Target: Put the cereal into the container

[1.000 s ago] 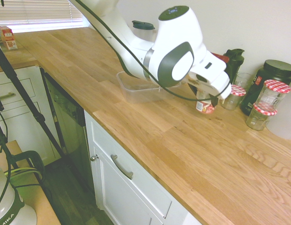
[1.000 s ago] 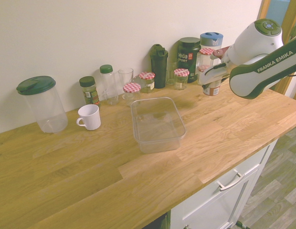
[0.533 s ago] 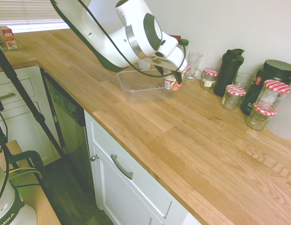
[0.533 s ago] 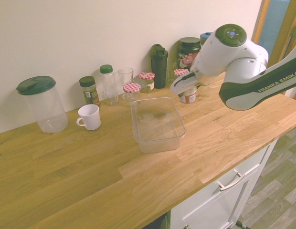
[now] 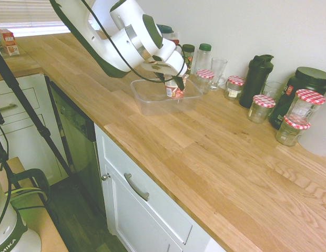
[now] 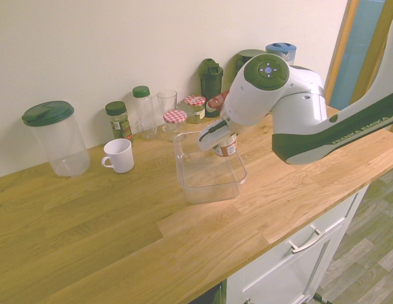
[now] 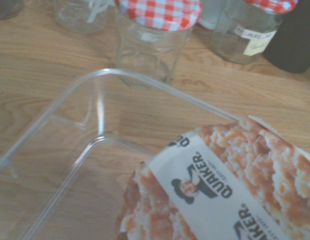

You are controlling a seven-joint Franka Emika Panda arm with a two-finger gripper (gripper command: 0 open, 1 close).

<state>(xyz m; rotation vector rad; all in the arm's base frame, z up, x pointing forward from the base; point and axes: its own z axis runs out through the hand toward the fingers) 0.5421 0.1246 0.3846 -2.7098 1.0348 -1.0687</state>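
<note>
Have the jaws clamped on the cereal cup (image 6: 226,149), closed about its sides beneath the foil lid (image 7: 210,190). Place that cup at the container (image 5: 152,108), over its opening and close to one long rim; can't fairly judge from these angles whether above the wall or already dipping below it. See a jar with a red-checked lid (image 7: 150,47) just beyond the container's rim, on the same counter (image 5: 215,163), and a white mug (image 6: 120,156) on the container's far side from the arm.

Looks light, likely a thin-walled paper or plastic cup with loose, dry filling, so probably stiff enough to grip but apt to dent under a hard squeeze. Best keep hold by the tapered sides, just under the lip, and off the foil (likely the first part to tear). Could slide downwards through a slack grip, given the taper and smooth print. Judge the carrying nearly done: clear the container's rim fully, lower towards the floor inside, then ease open gently. Watch for catching the cup's base on the rim and tipping it.
</note>
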